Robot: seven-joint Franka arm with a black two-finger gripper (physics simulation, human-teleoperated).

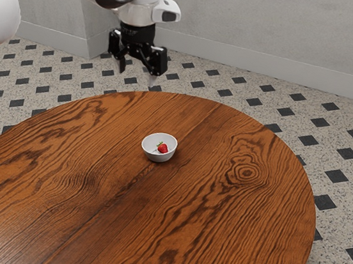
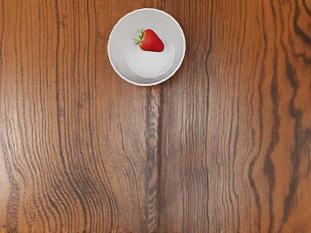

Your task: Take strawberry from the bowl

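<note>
My black gripper (image 1: 137, 77) hangs high over the table's far edge in the exterior view, its two fingers spread wide with nothing between them. It is well above the white bowl and toward the exterior view's left of it. The white bowl (image 1: 157, 157) stands upright on the wooden table, and a red strawberry (image 1: 163, 148) lies inside it. In the wrist view the strawberry (image 2: 152, 41), with green leaves at one end, rests on the inner floor of the bowl (image 2: 118, 48), apart from the rim.
The round brown wooden table (image 1: 230, 222) has a dark wood grain. Beyond it are a speckled floor (image 1: 233, 92) with dark diamonds and a grey wall (image 1: 273, 28). The bowl's raised rim surrounds the strawberry.
</note>
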